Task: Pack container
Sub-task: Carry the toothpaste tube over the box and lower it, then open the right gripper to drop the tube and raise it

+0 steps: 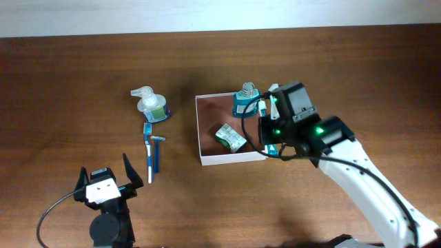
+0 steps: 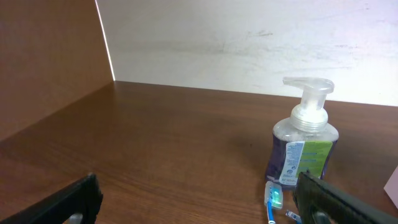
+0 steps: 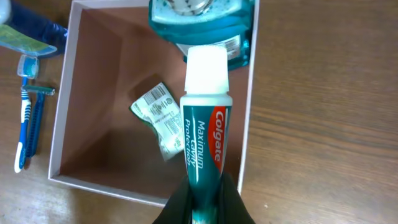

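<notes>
The right fingers (image 3: 236,210) are clenched on the lower end of a tube (image 3: 205,134) of green and red toothpaste, one finger on each side, with its white cap pointing away from the wrist. In the right wrist view the tube lies over the right half of the container (image 3: 62,118), its cap against the teal bottle (image 3: 202,25); contact between cap and bottle cannot be told. The container (image 1: 231,159) rests on the wooden surface (image 1: 69,83) right of centre, open side up, white walls around a reddish-brown bottom. The bottle (image 1: 245,100) stands inside at the far right corner. A green packet (image 1: 229,137) lies on the container bottom near the middle, clear of the walls. The left fingers (image 1: 129,171) are released, spread wide and grasping nothing, at the near left of the surface, well apart from the container. In the left wrist view a pump bottle (image 2: 303,140) stands ahead of the right finger, untouched. A toothbrush (image 1: 149,155) and a razor (image 1: 157,148) lie side by side just near of the pump bottle (image 1: 150,105), left of the container
</notes>
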Controlling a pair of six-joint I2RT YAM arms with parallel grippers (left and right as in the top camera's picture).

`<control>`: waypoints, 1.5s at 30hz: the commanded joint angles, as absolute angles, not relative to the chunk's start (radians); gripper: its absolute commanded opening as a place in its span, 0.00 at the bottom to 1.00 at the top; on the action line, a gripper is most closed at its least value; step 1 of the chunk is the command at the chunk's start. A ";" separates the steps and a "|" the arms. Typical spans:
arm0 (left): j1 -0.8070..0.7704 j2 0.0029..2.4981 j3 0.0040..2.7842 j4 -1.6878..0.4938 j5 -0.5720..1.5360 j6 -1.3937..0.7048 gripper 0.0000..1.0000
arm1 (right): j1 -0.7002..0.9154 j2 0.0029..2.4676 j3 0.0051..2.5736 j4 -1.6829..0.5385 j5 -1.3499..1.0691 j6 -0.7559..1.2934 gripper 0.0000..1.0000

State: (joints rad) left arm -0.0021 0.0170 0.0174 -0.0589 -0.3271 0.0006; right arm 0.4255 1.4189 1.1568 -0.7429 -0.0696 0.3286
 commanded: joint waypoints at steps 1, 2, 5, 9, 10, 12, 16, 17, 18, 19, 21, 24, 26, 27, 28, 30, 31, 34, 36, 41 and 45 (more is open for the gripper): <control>0.003 0.019 0.011 -0.057 -0.337 0.009 0.99 | 0.433 1.473 1.171 -0.712 -0.111 0.323 0.06; 0.003 0.019 0.011 -0.057 -0.337 0.009 0.99 | 0.433 1.481 1.171 -0.705 -0.113 0.323 0.06; 0.003 0.019 0.011 -0.057 -0.337 0.009 0.99 | 0.433 1.509 1.171 -0.683 -0.113 0.323 0.06; 0.003 0.019 0.011 -0.057 -0.337 0.009 0.99 | 0.433 1.539 1.171 -0.669 -0.113 0.323 0.06; 0.003 0.019 0.011 -0.057 -0.337 0.009 0.99 | 0.433 1.543 1.171 -0.669 -0.114 0.323 0.06; 0.003 0.019 0.011 -0.057 -0.337 0.009 0.99 | 0.433 1.552 1.171 -0.669 -0.120 0.323 0.06; 0.003 0.019 0.011 -0.057 -0.337 0.009 0.99 | 0.433 1.563 1.171 -0.665 -0.121 0.323 0.06; 0.003 0.019 0.011 -0.057 -0.337 0.009 0.99 | 0.433 1.565 1.171 -0.665 -0.121 0.323 0.07; 0.003 0.019 0.011 -0.057 -0.337 0.009 0.99 | 0.433 1.564 1.171 -0.664 -0.121 0.323 0.07; 0.003 0.019 0.011 -0.057 -0.337 0.009 0.99 | 0.433 1.564 1.171 -0.664 -0.121 0.323 0.07; 0.003 0.019 0.011 -0.057 -0.337 0.009 0.99 | 0.433 1.565 1.171 -0.661 -0.121 0.323 0.08; 0.003 0.019 0.011 -0.057 -0.337 0.009 0.99 | 0.433 1.565 1.170 -0.649 -0.121 0.323 0.09; 0.003 0.019 0.011 -0.057 -0.337 0.009 0.99 | 0.433 1.565 1.170 -0.645 -0.121 0.323 0.09; 0.003 0.019 0.011 -0.057 -0.337 0.009 0.99 | 0.433 1.565 1.170 -0.643 -0.121 0.323 0.09; 0.003 0.019 0.011 -0.057 -0.337 0.009 0.99 | 0.433 1.567 1.170 -0.642 -0.121 0.323 0.09; 0.003 0.019 0.011 -0.057 -0.337 0.009 0.99 | 0.433 1.572 1.170 -0.637 -0.121 0.323 0.09; 0.003 0.019 0.011 -0.057 -0.337 0.009 0.99 | 0.433 1.575 1.170 -0.635 -0.121 0.323 0.09; 0.003 0.019 0.011 -0.057 -0.337 0.009 0.99 | 0.433 1.593 1.170 -0.634 -0.121 0.323 0.09; 0.003 0.019 0.011 -0.057 -0.337 0.009 0.99 | 0.433 1.605 1.170 -0.635 -0.122 0.323 0.09; 0.003 0.019 0.011 -0.057 -0.337 0.009 1.00 | 0.433 1.626 1.170 -0.627 -0.124 0.323 0.09; 0.003 0.019 0.011 -0.057 -0.337 0.009 0.99 | 0.433 1.626 1.170 -0.622 -0.123 0.323 0.11</control>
